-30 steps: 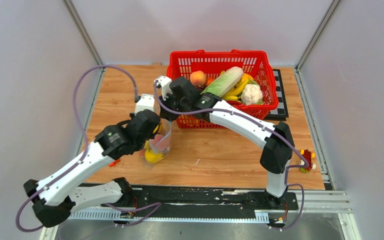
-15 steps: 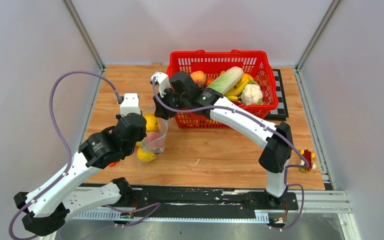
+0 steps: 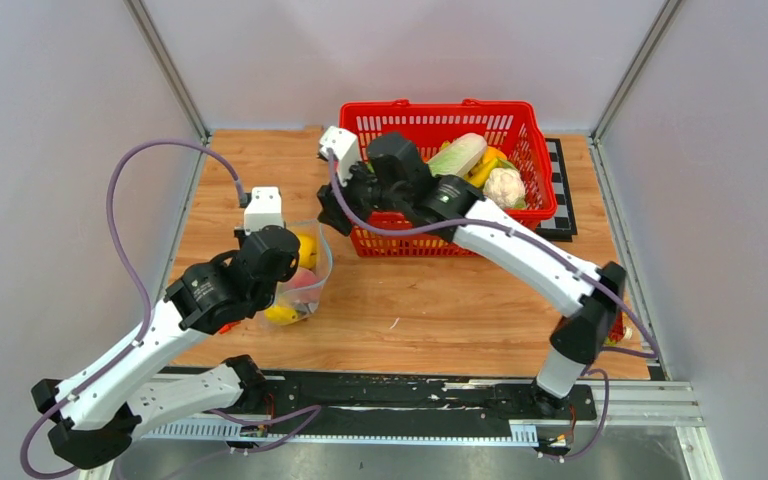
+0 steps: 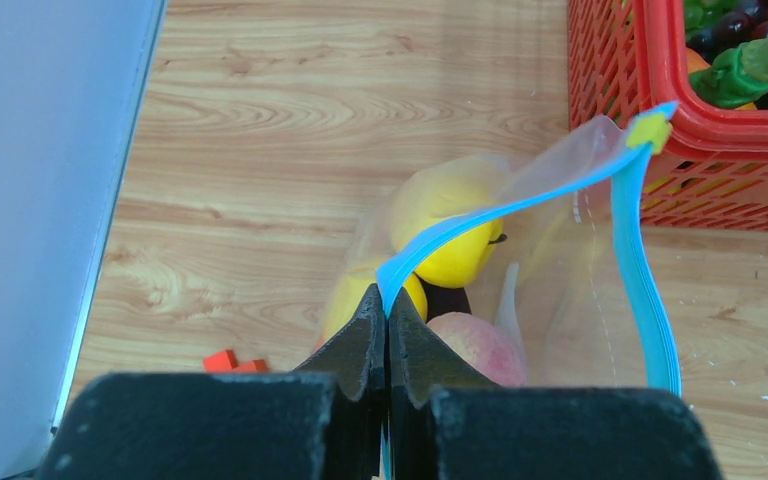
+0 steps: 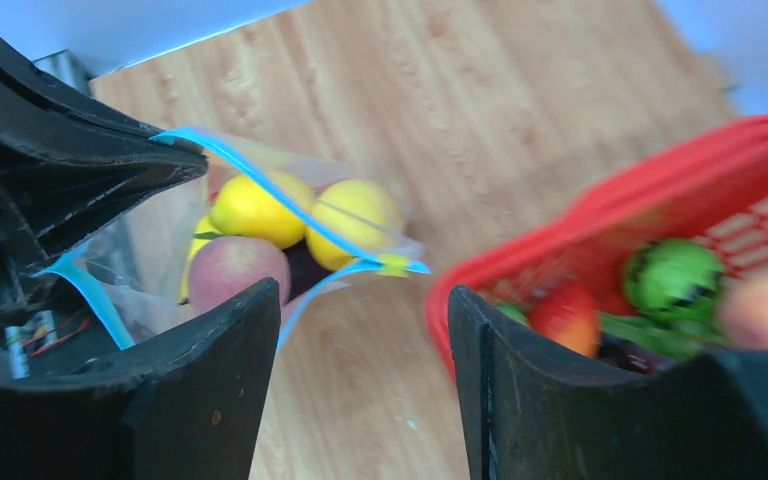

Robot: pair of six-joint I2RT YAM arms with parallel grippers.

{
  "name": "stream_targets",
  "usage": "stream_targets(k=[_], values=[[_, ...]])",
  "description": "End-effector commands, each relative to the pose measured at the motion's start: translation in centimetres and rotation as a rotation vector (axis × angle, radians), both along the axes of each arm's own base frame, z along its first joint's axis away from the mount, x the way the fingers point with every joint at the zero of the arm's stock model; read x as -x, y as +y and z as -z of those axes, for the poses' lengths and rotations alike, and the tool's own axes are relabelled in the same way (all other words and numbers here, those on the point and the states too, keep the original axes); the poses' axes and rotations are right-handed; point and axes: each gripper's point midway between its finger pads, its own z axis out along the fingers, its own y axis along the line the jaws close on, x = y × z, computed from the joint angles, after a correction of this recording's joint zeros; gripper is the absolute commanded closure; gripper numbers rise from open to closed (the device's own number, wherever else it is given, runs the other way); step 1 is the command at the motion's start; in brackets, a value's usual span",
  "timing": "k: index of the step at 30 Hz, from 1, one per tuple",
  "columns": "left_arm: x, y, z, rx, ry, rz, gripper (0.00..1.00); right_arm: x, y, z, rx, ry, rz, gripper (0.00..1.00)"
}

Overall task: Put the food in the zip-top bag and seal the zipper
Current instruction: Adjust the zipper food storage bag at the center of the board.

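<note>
since half a second ago the right arm has swung its elbow outward, and the right gripper (image 3: 332,212) has drawn back from the zip-top bag (image 3: 312,272) toward the near left corner of the red basket (image 3: 440,112). its jaws stand wide apart and hold nothing; in the right wrist view the yellow tab (image 5: 392,265) at the end of the zipper (image 5: 260,185) shows in the gap between them, further off and not touched. the left gripper (image 4: 388,305) is pressed closed on the other end of the zipper, with the teal strip coming out from between its fingertips. the bag stands on the wooden table (image 3: 440,310) just beside the basket, mouth open, with yellow round fruits (image 4: 452,255) and a pinkish peach (image 4: 472,345) inside.
</note>
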Motion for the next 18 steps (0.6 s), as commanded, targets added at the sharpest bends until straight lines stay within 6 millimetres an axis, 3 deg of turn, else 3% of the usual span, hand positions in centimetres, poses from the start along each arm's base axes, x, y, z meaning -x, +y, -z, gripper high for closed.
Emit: stream_targets(k=[1,6,8,13,18], values=[[-0.7,-0.6,-0.6,0.039,-0.041,-0.014,1.00,-3.0,-5.5,-7.2,-0.069,-0.275,0.208,0.37],[-0.9,-1.6,-0.1,0.064,-0.033,0.021,1.00,-5.4,-9.5,-5.7,-0.021,-0.224,0.301,0.39],[-1.0,-1.8,0.1,0.063,-0.026,0.028,1.00,-6.1,-10.9,-3.7,0.031,-0.187,0.304,0.39],[-0.9,-1.9,0.2,0.067,-0.027,0.035,1.00,-7.8,-13.8,1.3,0.145,-0.042,0.294,0.51],[-0.9,-2.2,0.2,0.077,-0.030,0.053,1.00,-7.6,-13.0,4.7,0.196,0.086,0.165,0.57]])
